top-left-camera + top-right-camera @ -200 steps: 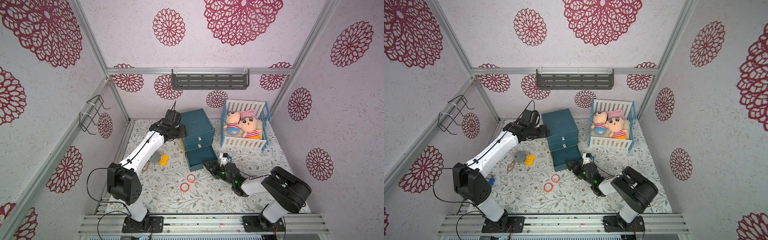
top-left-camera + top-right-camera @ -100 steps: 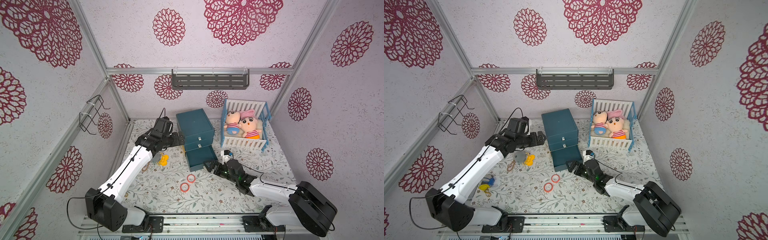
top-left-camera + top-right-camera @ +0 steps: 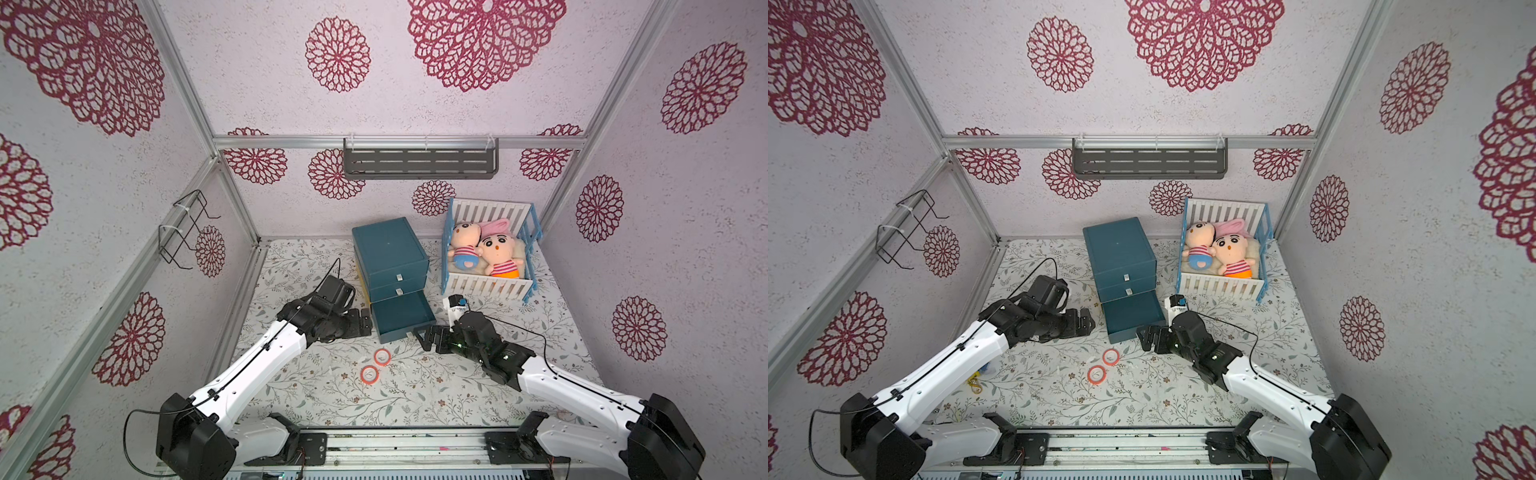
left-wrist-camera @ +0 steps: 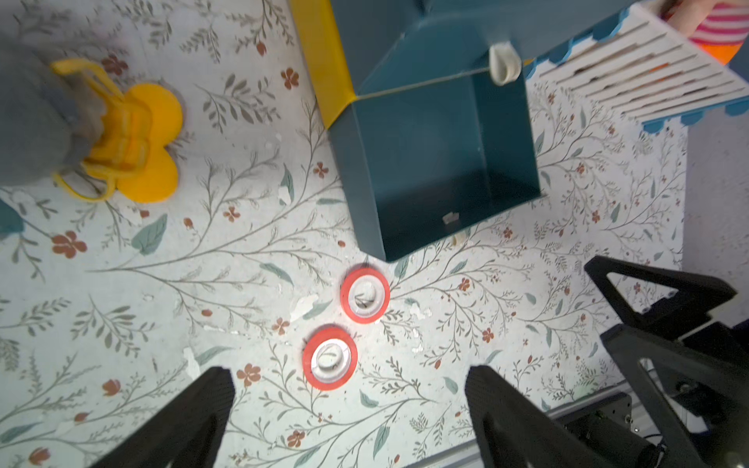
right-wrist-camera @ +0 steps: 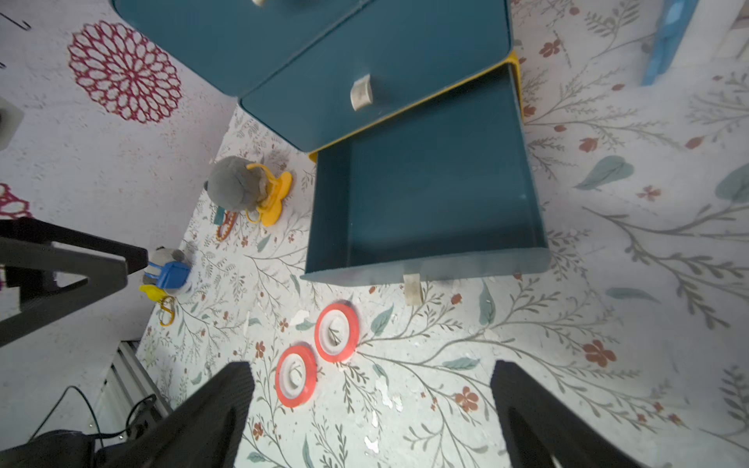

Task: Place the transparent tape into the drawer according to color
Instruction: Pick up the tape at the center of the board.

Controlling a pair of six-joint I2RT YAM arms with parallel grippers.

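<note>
Both grippers are wide open and hold nothing. The left gripper (image 3: 366, 321) stands beside the open drawer (image 3: 409, 333), and the right gripper (image 3: 422, 338) is at its front corner. One red-orange ring (image 3: 382, 356) lies on the mat (image 3: 415, 395) just before the drawer's front wall. The other ring (image 3: 369, 374) lies just beside it, farther from the drawer.

Both grippers are near the same rings, so they may strike each other if both reach in. The rings are thin and flat, so a finger may slide over a rim. A grip on one ring could also push its neighbour away.

Each ring lies flat with its hole facing up. Being round, it has no long axis on the mat. The pair makes a line slanting from the drawer toward the robot's base.
</note>
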